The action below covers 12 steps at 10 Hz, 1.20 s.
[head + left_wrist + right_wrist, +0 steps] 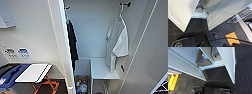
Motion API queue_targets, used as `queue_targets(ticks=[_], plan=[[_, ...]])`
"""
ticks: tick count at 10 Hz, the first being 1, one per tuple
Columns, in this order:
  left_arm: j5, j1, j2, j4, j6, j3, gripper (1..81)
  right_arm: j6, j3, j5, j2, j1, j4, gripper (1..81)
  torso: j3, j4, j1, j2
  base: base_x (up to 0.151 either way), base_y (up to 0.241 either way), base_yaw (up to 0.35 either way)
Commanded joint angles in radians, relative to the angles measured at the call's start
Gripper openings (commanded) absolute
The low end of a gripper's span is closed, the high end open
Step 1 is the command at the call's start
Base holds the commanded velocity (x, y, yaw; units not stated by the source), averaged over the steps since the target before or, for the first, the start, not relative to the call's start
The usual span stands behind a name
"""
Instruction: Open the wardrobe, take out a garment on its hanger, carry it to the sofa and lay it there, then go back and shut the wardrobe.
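The wardrobe stands in front of me with both white doors swung wide, one to the left and one to the right. Inside at the right hangs the garment, a white short-sleeved T-shirt. It hangs on a thin white hanger hooked over a dark peg near the top. A long black garment hangs at the inner left. Seen from above in the wrist views, the door bottoms stand over dark carpet.
A white shelf sits under the T-shirt, and a basket of small coloured items stands on the wardrobe floor. Left of the wardrobe is a white board on orange legs beside something blue. A white wire rack stands at the right.
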State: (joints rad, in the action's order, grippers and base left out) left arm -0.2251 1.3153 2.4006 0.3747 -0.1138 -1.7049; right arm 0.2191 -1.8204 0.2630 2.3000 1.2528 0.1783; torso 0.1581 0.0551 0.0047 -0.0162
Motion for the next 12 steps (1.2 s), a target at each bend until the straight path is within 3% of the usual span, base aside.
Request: queue_targets(ticks=[1,7,12], plan=[[0.021,0.005,0.094,0.006,-0.006,-0.129,81.1,0.023,-0.09,-0.022,0.047,0.014,-0.016,81.1,0.0,0.0,0.0,0.0,0.0,0.0,0.0],[0.03,0.066,0.295,0.004,-0.006,-0.427,81.1,0.039,-0.313,-0.042,0.248,0.092,-0.013,81.1,-0.001,0.0,-0.001,0.0,0.0,0.0,0.0],[0.036,0.101,0.42,-0.002,-0.007,-0.648,81.1,0.042,-0.523,-0.136,0.439,0.141,-0.011,81.1,-0.002,0.0,-0.002,-0.001,0.0,0.0,0.0]])
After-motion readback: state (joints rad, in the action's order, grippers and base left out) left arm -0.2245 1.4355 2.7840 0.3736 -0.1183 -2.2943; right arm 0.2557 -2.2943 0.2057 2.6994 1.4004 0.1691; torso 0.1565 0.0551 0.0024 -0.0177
